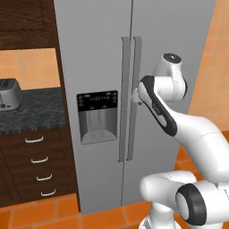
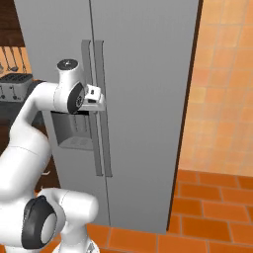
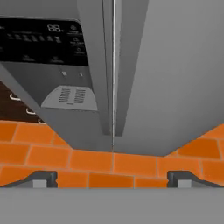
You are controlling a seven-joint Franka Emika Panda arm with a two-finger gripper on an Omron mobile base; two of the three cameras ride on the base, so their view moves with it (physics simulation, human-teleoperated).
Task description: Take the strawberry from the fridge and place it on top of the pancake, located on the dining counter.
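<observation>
- At the fridge's (image 1: 98, 67) front, about halfway up the doors, we see our gripper (image 2: 97, 99) with its jaws spread wide and nothing between them; in the hand view the two dark tips stand far apart over the orange floor tiles (image 3: 87, 159).
- Just beside the jaws run the two long vertical handles (image 1: 129, 98), one on each door, close together along the middle seam. In our judgement they are stiff and smooth, so we should take hold of one bar across its thin side.
- The jaws are about midway between the two handles.
- The door will probably feel heavy and swing on its hinge, so a pull in an arc is needed.
- Both doors are closed, so the strawberry must be inside, hidden from us. We expect it to be light, soft and easy to crush.
- To the left sits the black water dispenser (image 1: 97, 114).
</observation>
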